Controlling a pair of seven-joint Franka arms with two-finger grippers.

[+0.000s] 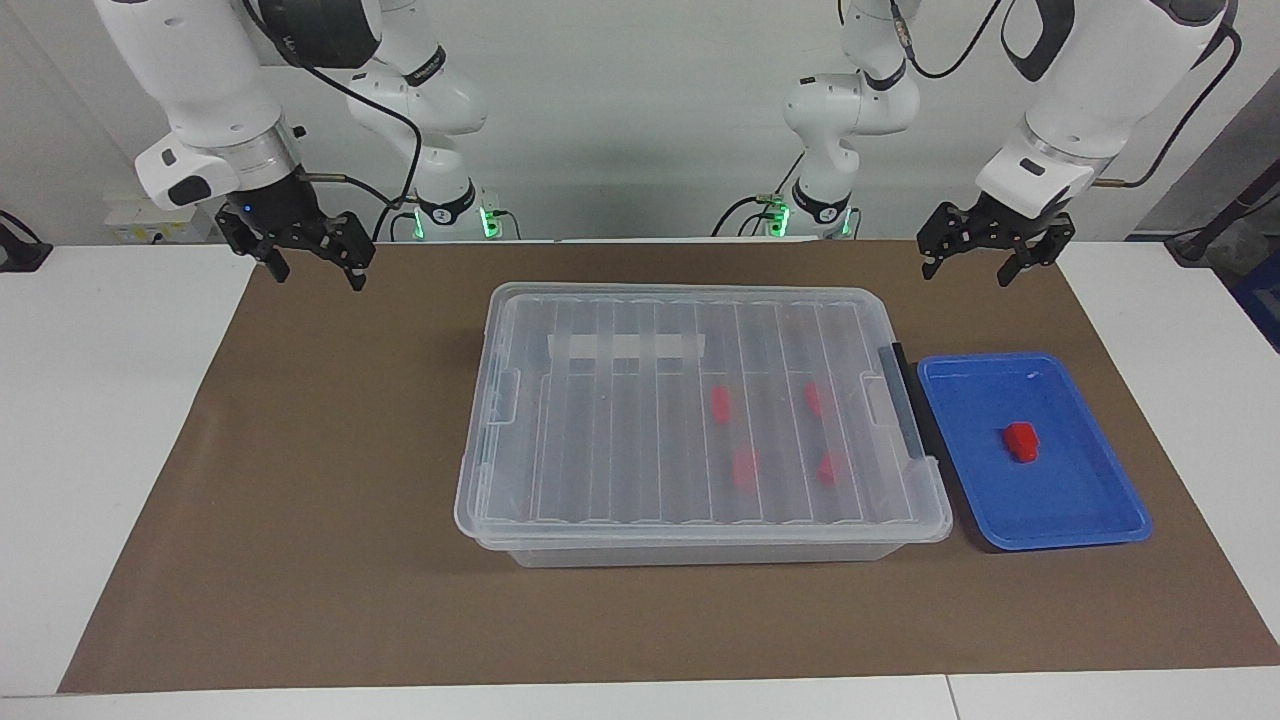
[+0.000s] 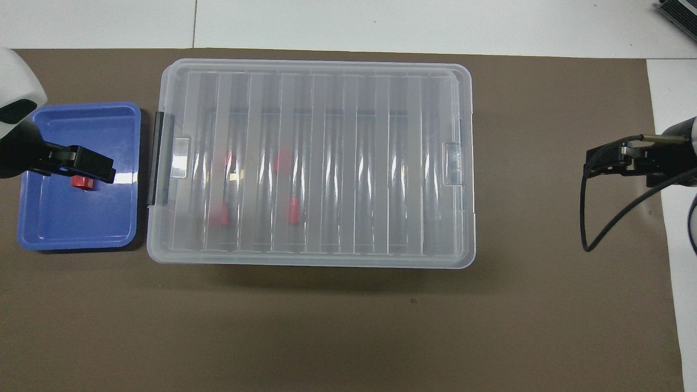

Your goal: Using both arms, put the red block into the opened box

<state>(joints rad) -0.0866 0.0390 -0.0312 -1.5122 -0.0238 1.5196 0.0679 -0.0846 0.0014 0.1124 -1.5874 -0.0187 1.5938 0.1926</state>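
Note:
One red block (image 1: pixel 1021 441) (image 2: pixel 83 182) lies in a shallow blue tray (image 1: pixel 1090 535) (image 2: pixel 49 239) beside the box's black-handled end. The box (image 1: pixel 690 292) (image 2: pixel 316 63) is a large clear bin in the middle of the mat, with its ribbed lid lying flat on it. Several more red blocks (image 1: pixel 720 402) show through the lid. My left gripper (image 1: pixel 967 272) (image 2: pixel 90 166) hangs open and empty, high above the mat by the tray, well clear of the block. My right gripper (image 1: pixel 318 275) (image 2: pixel 604 162) hangs open and empty over the mat at the right arm's end.
A brown mat (image 1: pixel 330 480) covers the table under the box and tray, with white tabletop (image 1: pixel 100 420) around it. A black cable (image 2: pixel 593 218) loops down from the right wrist.

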